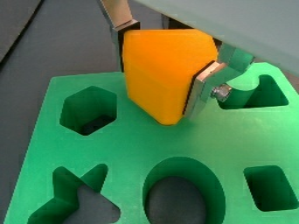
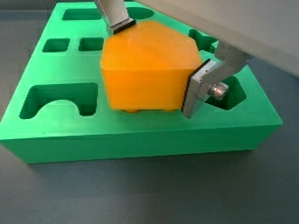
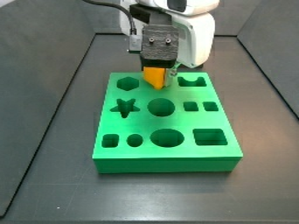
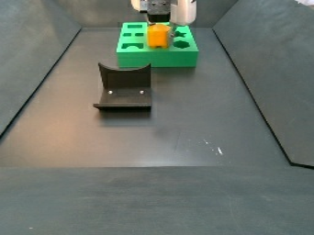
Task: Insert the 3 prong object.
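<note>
We see dark grey matte floor [image 4: 185, 110], dark side walls [image 4: 31, 64] sloping up both sides, few pale specks [image 4: 208, 145] on floor, soft even light.

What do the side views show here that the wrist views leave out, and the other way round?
Only the side views: the whole green board with all its cutouts, the dark floor around it, and the fixture standing on the floor apart from the board. Only the wrist views: one silver finger pressed flat against the side of the 3 prong object, seen close. Both: the tool shut on the orange piece, held over the board's far rows, not yet seated in a cutout.
</note>
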